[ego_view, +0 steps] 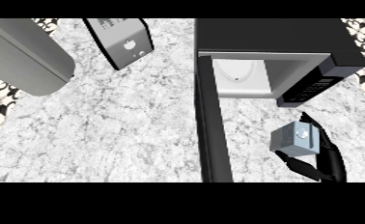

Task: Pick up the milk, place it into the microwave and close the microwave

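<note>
A small grey milk carton (294, 140) is held in front of the microwave, low at the right of the head view. My right hand (324, 155) curls round it from the right and below, with black fingers above and under the carton. The black microwave (274, 37) stands at the upper right with its door (212, 121) swung open toward me, edge-on. Its pale inside (246, 76) with a round glass plate shows. The control panel (310, 90) lies just above the carton. My left hand does not show.
A grey toaster-like box (122, 42) stands at the top centre-left. A large grey rounded object (32, 56) lies at the upper left. The speckled marble counter (121, 131) spreads across the left and middle.
</note>
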Action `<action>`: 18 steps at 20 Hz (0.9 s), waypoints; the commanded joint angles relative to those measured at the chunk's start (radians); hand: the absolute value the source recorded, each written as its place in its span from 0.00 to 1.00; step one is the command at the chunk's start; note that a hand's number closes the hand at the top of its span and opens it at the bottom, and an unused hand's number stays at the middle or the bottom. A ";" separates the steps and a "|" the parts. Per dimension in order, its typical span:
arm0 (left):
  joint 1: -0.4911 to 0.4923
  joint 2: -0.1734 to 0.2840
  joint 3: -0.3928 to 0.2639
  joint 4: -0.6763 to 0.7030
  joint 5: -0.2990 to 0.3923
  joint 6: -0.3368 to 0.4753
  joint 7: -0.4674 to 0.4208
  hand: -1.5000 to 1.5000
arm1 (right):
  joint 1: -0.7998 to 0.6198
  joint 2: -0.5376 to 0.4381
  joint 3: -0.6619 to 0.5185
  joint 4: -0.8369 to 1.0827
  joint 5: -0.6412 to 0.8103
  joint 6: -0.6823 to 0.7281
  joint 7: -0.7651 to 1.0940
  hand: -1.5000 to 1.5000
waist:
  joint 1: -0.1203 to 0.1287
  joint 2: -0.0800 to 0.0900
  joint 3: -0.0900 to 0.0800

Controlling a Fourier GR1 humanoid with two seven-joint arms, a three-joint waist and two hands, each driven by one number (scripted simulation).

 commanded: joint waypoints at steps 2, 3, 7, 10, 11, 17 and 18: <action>-0.039 0.012 0.030 -0.074 0.101 0.009 0.065 0.00 | -0.110 -0.016 0.001 0.171 0.008 0.033 -0.092 1.00 | -0.003 0.002 0.000; 0.027 -0.005 -0.038 -0.084 0.052 0.018 -0.007 0.00 | -0.085 -0.014 0.025 0.166 0.052 -0.003 -0.144 1.00 | 0.003 0.000 0.000; 0.054 -0.005 -0.024 -0.078 0.061 -0.011 -0.031 0.00 | -0.145 -0.004 0.010 0.225 0.074 -0.093 -0.247 1.00 | 0.007 0.000 0.000; 0.048 -0.006 0.040 -0.070 0.115 -0.032 -0.015 0.00 | -0.166 -0.038 -0.006 0.203 0.024 -0.002 -0.228 1.00 | -0.001 -0.001 -0.001; 0.048 -0.006 0.041 -0.071 0.111 -0.037 -0.002 0.00 | -0.178 -0.040 -0.007 0.251 0.034 -0.011 -0.275 1.00 | 0.001 0.000 0.000; 0.016 0.007 0.059 -0.049 0.107 -0.044 -0.022 0.00 | -0.319 -0.061 -0.014 0.376 0.029 0.044 -0.262 1.00 | 0.008 0.003 0.001; 0.017 -0.005 0.034 -0.050 0.083 -0.045 -0.009 0.00 | -0.270 -0.098 0.006 0.365 0.039 0.107 -0.295 1.00 | 0.000 0.002 0.000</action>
